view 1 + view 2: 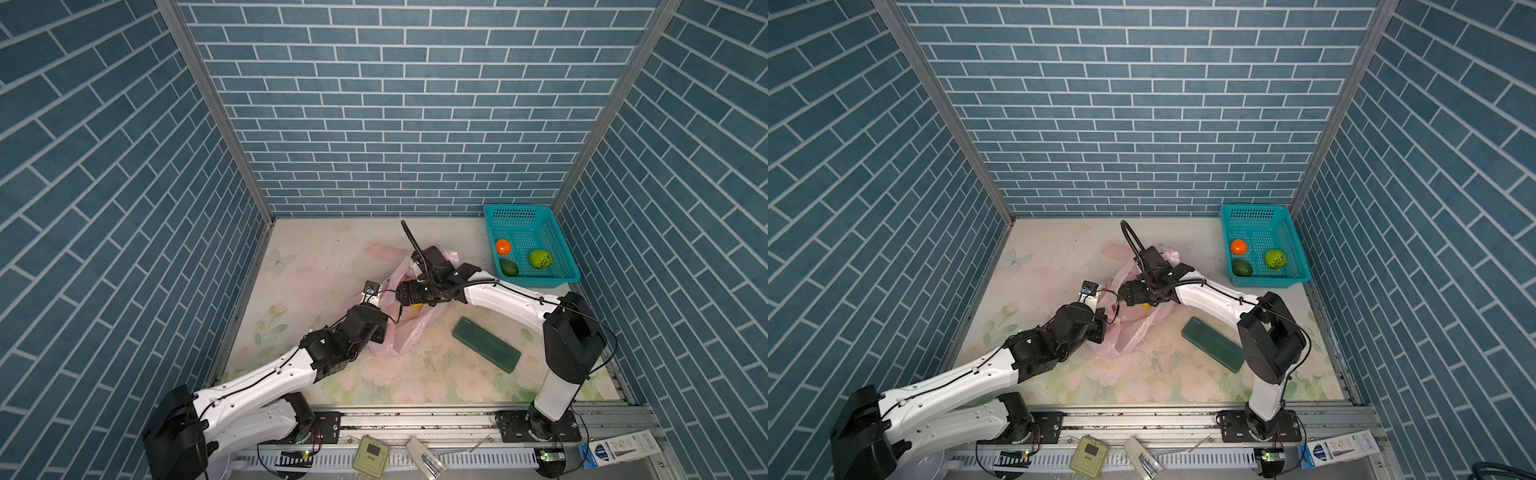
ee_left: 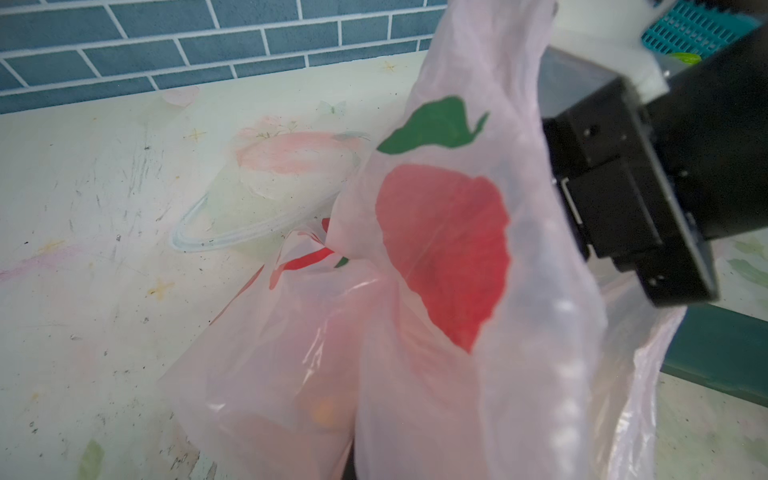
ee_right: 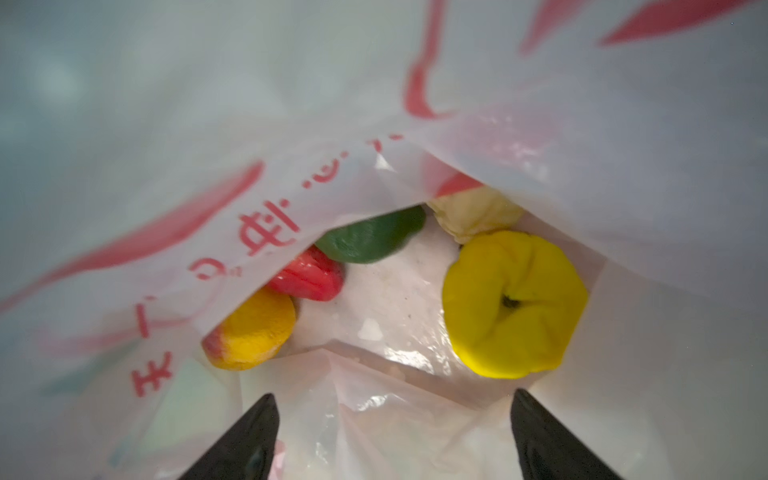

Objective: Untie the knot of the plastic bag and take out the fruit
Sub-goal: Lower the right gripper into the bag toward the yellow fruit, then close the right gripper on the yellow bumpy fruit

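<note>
bag: thin translucent pale-pink plastic bag (image 1: 409, 330), centre of floral table (image 1: 316, 266), mouth open.
left gripper (image 1: 381, 328): clenched on the bag's 8 o'clock edge.
right gripper (image 3: 393, 395): released, fingers wide apart inside the bag.
inside bag: yellow fruit (image 3: 515, 303), red fruit (image 3: 309, 276), dark green fruit (image 3: 370, 239), cream fruit (image 3: 473, 216), orange-yellow fruit (image 3: 253, 332).
basket: teal perforated plastic basket (image 1: 536, 284), table's 2 o'clock, holding orange fruit (image 1: 503, 246), bright green fruit (image 1: 540, 258), dark green oval fruit (image 1: 509, 267).

Left arm (image 1: 266, 374) reaching forward, left gripper (image 1: 379, 301) closed, right arm (image 1: 511, 297) folded inward, right gripper (image 3: 392, 395) spread wide
</note>
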`<state>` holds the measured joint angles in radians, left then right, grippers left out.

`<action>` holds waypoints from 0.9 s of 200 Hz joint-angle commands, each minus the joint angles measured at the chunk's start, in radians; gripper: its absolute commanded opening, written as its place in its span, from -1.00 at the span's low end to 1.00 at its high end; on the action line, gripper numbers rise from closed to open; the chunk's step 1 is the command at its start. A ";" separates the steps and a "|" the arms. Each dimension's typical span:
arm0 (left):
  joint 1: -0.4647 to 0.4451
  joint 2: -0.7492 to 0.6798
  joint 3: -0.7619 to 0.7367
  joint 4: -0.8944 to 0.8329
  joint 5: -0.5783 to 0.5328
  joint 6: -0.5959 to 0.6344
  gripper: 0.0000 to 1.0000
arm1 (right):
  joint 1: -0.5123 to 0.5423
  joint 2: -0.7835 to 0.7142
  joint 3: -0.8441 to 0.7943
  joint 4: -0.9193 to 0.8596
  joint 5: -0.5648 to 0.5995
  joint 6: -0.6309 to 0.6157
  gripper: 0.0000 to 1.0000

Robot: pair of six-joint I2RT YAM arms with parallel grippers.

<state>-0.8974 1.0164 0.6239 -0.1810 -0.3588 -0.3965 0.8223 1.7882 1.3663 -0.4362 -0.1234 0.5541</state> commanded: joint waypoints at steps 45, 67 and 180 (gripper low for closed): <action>-0.008 -0.009 -0.004 0.008 -0.023 -0.018 -1.00 | -0.014 0.138 0.135 -0.031 0.098 -0.196 0.81; -0.011 -0.015 -0.008 0.003 -0.030 -0.022 -1.00 | -0.021 0.167 0.123 -0.012 0.108 -0.220 0.86; -0.030 0.020 -0.002 0.029 -0.035 -0.027 -1.00 | -0.026 0.205 0.051 -0.025 0.201 -0.233 0.95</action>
<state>-0.9173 1.0229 0.6231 -0.1722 -0.3813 -0.4160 0.8001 1.9587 1.4273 -0.4129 0.0273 0.3321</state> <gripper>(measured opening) 0.044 0.976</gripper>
